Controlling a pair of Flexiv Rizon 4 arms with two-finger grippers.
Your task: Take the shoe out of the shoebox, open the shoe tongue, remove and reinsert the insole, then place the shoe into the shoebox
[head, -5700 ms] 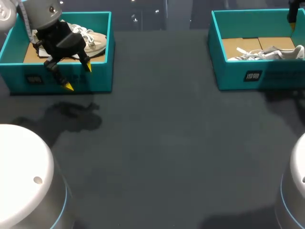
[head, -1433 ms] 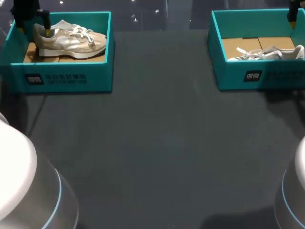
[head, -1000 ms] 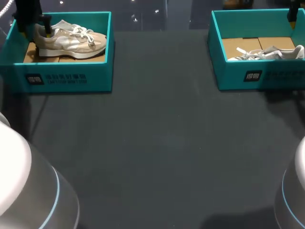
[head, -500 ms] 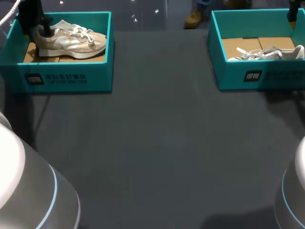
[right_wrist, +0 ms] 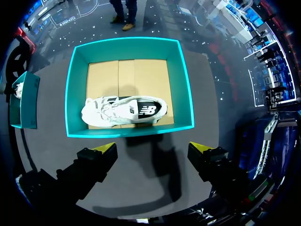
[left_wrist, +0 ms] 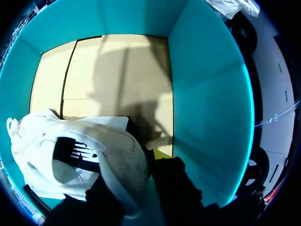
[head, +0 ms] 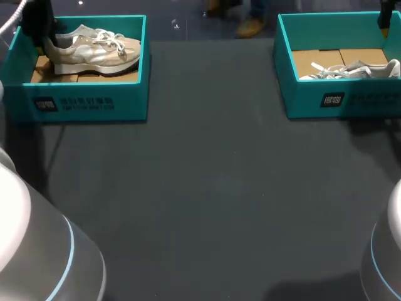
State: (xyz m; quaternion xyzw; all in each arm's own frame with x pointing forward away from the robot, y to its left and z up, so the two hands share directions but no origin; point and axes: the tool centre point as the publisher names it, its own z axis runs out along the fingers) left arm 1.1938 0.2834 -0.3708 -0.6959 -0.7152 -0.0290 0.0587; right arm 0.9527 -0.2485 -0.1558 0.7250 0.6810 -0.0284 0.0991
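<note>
Presently, left gripper (left_wrist: 134, 190) clenched on heel of beige-and-white lace-up sneaker (head: 94, 50) – inside teal cardboard shoebox (head: 88, 103) at ten o'clock – right gripper (right_wrist: 153, 149) released, near second teal shoebox (right_wrist: 129, 47) at two o'clock.

Wide, flat, dark grey matte table (head: 213, 188), filling most of the head view. Soft, blurred shadows (head: 376, 128) over its far right part and near edge.

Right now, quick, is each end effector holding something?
Left end effector: closed on the heel of the shoe.
Right end effector: open, holding nothing.
</note>
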